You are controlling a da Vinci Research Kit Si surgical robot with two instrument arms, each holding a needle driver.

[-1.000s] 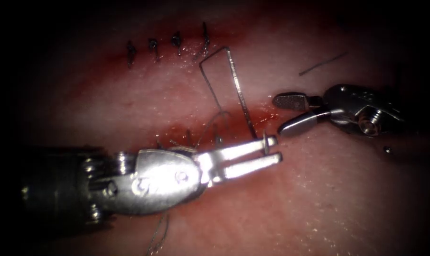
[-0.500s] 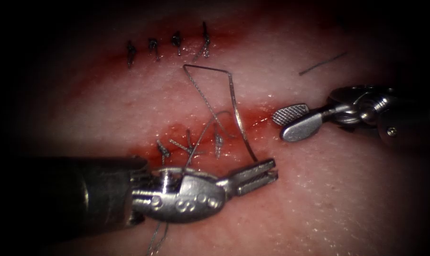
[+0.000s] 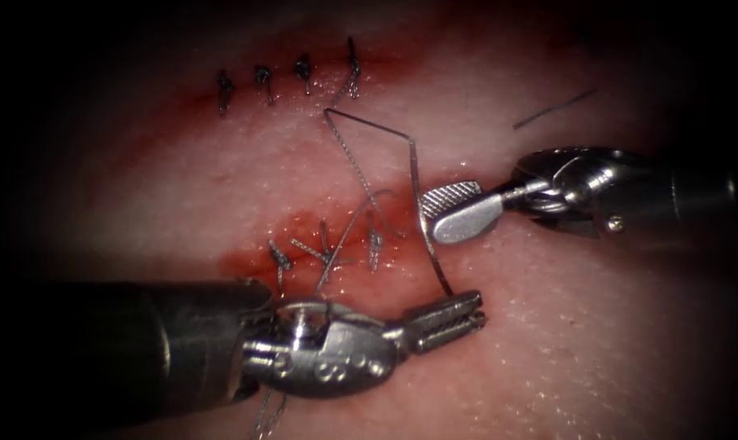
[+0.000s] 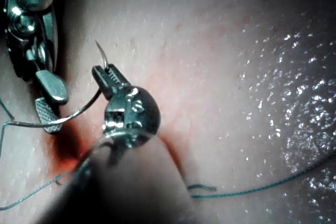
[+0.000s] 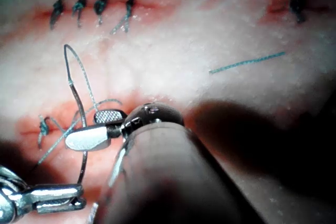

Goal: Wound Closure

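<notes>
The left tool is clamped on the needle near its pointed end, clear of the tissue. Beyond it, the right tool has its jaws apart astride the needle's curve. Thread trails toward the far stitches.

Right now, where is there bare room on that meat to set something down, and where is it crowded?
Bare tissue lies right of the left tool and below the right tool. A strip between the upper stitches and the cut is free at the left. The middle is crowded: the needle in the left tool, thread, and the open right tool.
</notes>
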